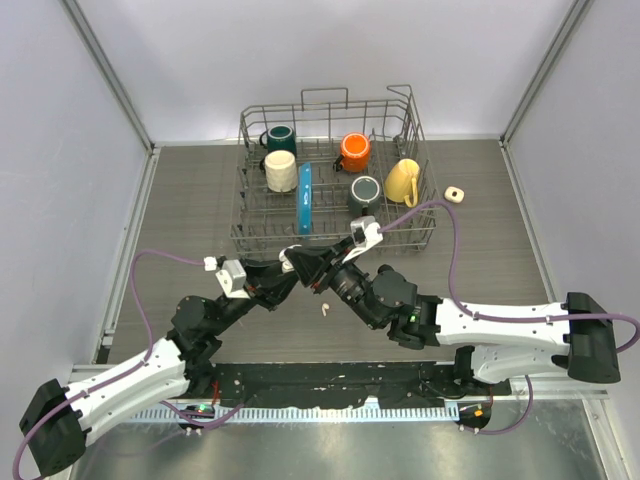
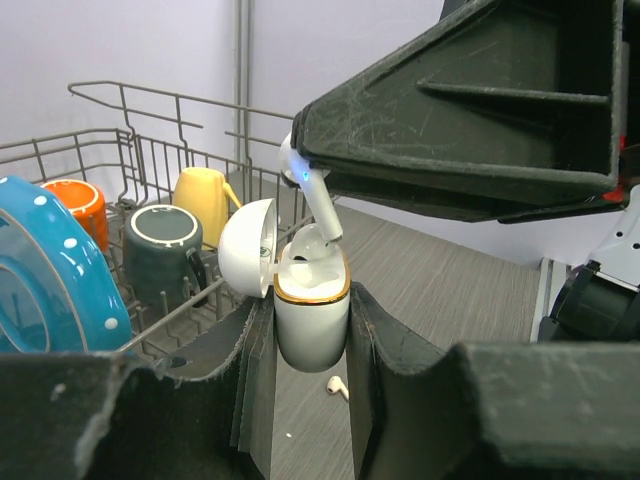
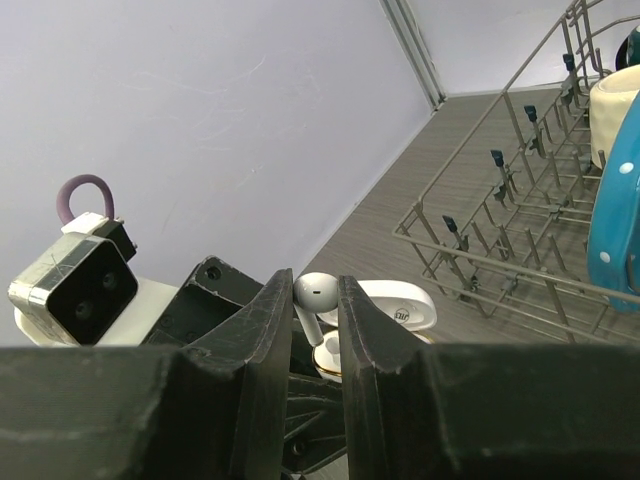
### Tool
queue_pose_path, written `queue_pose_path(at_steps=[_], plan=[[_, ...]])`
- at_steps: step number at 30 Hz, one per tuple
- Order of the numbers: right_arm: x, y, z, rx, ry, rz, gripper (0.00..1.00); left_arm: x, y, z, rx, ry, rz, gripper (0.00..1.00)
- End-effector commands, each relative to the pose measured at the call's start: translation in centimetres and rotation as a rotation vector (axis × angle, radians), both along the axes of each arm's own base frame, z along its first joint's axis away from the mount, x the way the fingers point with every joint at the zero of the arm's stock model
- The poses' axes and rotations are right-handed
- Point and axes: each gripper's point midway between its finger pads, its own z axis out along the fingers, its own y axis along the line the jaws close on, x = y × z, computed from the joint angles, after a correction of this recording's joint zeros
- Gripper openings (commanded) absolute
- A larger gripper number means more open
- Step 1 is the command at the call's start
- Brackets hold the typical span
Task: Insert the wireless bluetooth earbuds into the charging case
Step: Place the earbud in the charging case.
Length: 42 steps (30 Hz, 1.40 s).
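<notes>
My left gripper is shut on the white charging case, which has a gold rim and its lid open to the left. My right gripper is shut on a white earbud and holds it just above the case, stem pointing down into the opening; the earbud also shows in the left wrist view. Another earbud lies on the table below the case, and shows in the top view. In the top view both grippers meet at the table's middle.
A wire dish rack stands behind the grippers with several mugs and a blue plate. A small cream object lies right of the rack. Walls close in both sides.
</notes>
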Motion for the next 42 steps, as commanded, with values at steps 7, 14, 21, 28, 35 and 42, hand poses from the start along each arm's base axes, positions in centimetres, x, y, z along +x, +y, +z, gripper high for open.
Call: queue_pose_path(at_steps=[7,14,21,28,35,42], plan=[[0.2,0.6,-0.1,-0.001,-0.008,-0.013,0.01,-0.8,0.5,4.0,-0.095,-0.098,-0.01,0.0],[0.3,1.1,-0.7,-0.007,-0.003,-0.013,0.01,-0.8,0.7,4.0,-0.1,-0.1,-0.006,0.0],[0.1,0.8,-1.3,-0.049,-0.01,0.0,0.01,-0.5,1.4,4.5,-0.126,-0.108,0.029,0.0],[-0.6,0.3,-2.3,-0.108,-0.002,0.035,0.01,-0.3,2.2,5.3,-0.156,-0.127,0.066,0.0],[-1.1,0.8,-2.9,-0.17,-0.009,0.07,0.01,-0.3,2.2,5.4,-0.156,-0.13,0.071,0.0],[-1.0,0.5,-3.2,-0.193,-0.002,0.06,0.04,-0.3,2.1,5.2,-0.151,-0.125,0.063,0.0]])
